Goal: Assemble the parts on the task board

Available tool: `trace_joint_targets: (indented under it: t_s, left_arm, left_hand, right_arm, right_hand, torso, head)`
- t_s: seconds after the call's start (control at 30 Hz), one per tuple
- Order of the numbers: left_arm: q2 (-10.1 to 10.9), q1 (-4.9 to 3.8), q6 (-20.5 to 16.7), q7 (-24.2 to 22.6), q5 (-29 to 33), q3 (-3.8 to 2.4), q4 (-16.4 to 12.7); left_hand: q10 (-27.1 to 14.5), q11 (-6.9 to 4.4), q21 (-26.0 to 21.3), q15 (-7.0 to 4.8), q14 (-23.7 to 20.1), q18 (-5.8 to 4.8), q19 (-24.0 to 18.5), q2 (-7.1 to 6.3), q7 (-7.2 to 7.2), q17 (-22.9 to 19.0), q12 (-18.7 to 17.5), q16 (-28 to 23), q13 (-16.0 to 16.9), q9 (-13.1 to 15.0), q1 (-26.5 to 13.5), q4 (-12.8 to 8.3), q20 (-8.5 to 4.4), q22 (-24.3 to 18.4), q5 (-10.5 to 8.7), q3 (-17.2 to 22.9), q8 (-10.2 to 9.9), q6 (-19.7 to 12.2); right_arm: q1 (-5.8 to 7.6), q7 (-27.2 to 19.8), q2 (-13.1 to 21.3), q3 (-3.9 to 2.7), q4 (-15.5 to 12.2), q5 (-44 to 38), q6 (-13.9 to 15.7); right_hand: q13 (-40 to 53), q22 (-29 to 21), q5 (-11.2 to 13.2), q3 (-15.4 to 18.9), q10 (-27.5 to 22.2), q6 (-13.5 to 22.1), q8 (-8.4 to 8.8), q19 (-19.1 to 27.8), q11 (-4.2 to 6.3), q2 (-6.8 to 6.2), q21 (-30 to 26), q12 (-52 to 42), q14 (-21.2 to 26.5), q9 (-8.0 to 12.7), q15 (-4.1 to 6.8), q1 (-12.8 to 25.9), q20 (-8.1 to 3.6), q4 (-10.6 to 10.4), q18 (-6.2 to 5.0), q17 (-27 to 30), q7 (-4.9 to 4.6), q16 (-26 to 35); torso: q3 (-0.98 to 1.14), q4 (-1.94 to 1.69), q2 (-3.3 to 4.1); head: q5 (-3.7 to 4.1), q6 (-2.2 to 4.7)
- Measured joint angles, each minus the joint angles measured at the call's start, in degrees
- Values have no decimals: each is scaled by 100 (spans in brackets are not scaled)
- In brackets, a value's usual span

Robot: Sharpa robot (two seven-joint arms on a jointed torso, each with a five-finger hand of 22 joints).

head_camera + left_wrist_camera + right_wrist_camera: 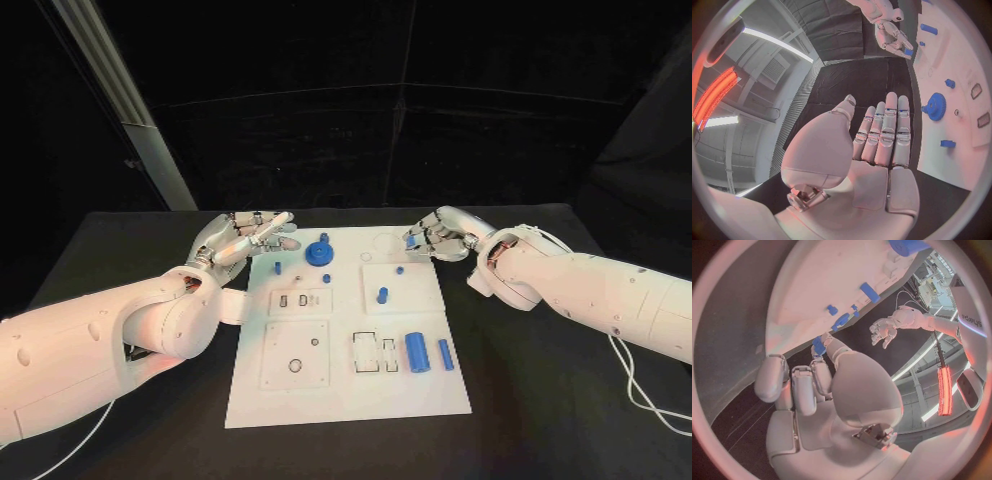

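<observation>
On the black table (548,400) in the head view, the board (346,395) lies in the middle, its near half holding a square plate and rectangular cutouts. A blue gear (319,253) stands near its far left corner, small pegs (382,295) mid-board, two blue cylinders (417,352) toward the right edge. The left hand (248,237) hovers off the far left corner, fingers straight and holding nothing. The right hand (437,237) sits over the far right edge, pinching a small blue part (413,241).

Left wrist view: the left hand (879,145) lies flat, fingers together, beside the gear (936,106).

Right wrist view: the right hand (817,390) curls its fingers, the blue part (819,346) at its fingertips.
</observation>
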State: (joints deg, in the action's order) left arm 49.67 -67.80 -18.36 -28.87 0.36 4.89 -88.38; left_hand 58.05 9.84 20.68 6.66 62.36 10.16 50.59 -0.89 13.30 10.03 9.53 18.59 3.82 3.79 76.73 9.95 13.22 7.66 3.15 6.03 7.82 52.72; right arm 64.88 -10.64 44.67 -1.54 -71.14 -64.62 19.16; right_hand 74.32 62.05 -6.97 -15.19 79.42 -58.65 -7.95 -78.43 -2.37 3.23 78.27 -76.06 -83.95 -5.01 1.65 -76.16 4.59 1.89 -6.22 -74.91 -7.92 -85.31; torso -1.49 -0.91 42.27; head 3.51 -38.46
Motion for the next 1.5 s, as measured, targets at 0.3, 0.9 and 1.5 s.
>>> trace_joint_targets:
  t_s: [0.3, 0.9, 1.5]
  left_arm:
    - [1, -32, 0, 2, 0, 0, -11]
    - [-83, -106, -4, 1, 67, -2, 183]
    - [-156, -118, -5, -6, 242, -2, 225]
  left_hand:
    - [0, 0, 0, 0, 0, 0, 0, 0, 0, 0, 0, 0, 0, 0, 0, 0, 0, 0, 0, 0, 0, 0]
    - [0, 0, 0, 0, 0, 0, 0, 21, 0, 4, 0, 0, 0, 0, -21, 0, 0, -4, 0, 0, 0, 0]
    - [0, 0, 0, 0, 0, 0, 0, 21, 0, 3, 0, 0, 0, 0, -21, 0, 0, -9, 0, 0, 0, 0]
  right_arm:
    - [127, 660, -247, -5, -714, -84, 142]
    - [49, 1672, -1251, 56, -977, -1359, -87]
    - [-147, 2073, -1572, 269, -945, -2015, -151]
  right_hand:
    - [-10, -18, 13, -36, -12, 2, 43, 0, -12, 0, 0, 2, 0, 0, 0, 0, 0, 7, 1, 0, 1, 0]
    - [-79, -64, 89, -76, -41, 49, 80, 0, -41, 33, 0, 74, 1, 0, -1, 33, 0, 15, 1, 0, 2, 0]
    - [-83, -63, 111, -112, -41, 55, 79, 1, -41, 28, 0, 74, 1, 0, -1, 30, 0, 18, 0, 1, 9, 0]
  torso:
    - [-43, -22, -36]
    - [-54, -30, -38]
    - [-41, -23, -37]
  head:
    - [-97, 4]
    - [-442, -94]
    - [-576, -126]
